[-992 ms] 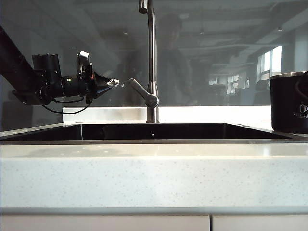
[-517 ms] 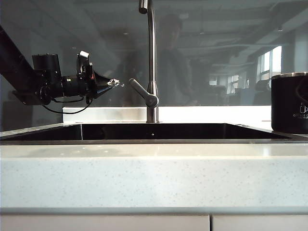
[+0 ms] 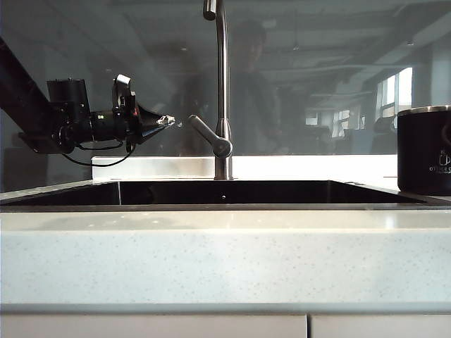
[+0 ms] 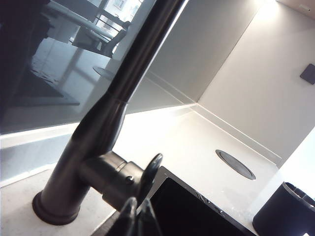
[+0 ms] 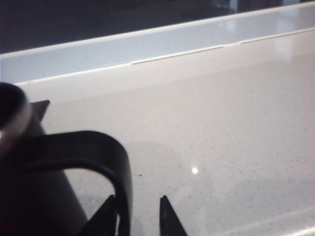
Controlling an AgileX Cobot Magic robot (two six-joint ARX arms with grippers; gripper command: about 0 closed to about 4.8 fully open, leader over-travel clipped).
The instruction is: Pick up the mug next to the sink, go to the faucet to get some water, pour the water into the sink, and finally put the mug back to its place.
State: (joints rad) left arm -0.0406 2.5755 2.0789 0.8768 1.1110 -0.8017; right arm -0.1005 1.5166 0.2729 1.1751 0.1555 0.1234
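One mug (image 3: 425, 149), one faucet (image 3: 222, 91), one sink (image 3: 225, 193). Left gripper (image 3: 166, 121), closed and empty, reaches level toward the faucet; right gripper (image 5: 139, 215), parted, straddles the mug's handle (image 5: 106, 157).

Only marking in sight: small white cup logo with a line of white lettering under it, on the side of the black mug (image 3: 424, 149) at the right edge of the exterior view. Letters too small and cut by the frame edge, not readable. Left wrist view shows the mug (image 4: 287, 211) with no print visible. Nothing legible on the faucet (image 3: 222, 91), sink (image 3: 225, 193) or desk (image 3: 225, 253).
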